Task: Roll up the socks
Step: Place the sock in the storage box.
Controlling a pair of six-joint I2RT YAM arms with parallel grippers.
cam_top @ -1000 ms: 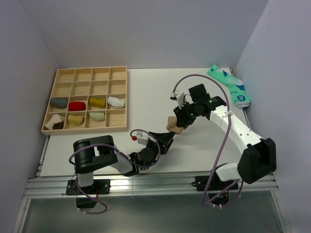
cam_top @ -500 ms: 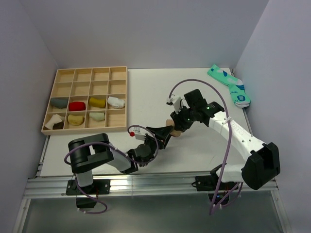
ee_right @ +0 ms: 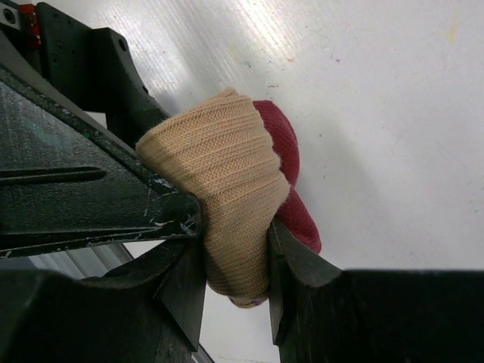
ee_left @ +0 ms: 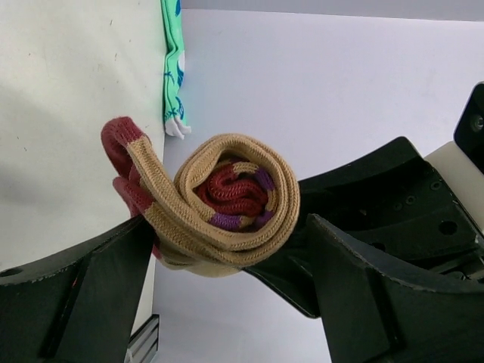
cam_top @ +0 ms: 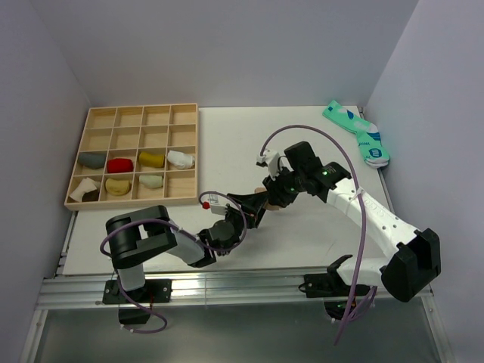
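One tan sock is coiled, clamped by jaws of the right gripper; jaws of the left gripper are spread apart; stowing is judged outstanding

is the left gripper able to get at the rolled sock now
Likely yes: the left gripper stands open with a finger either side of the rolled sock, which the right gripper pinches.

- We see ribbed, matt knit cloth on the sock.
- The right tool looks like scuffed black plastic.
- The counter looks smooth, faintly glossy.
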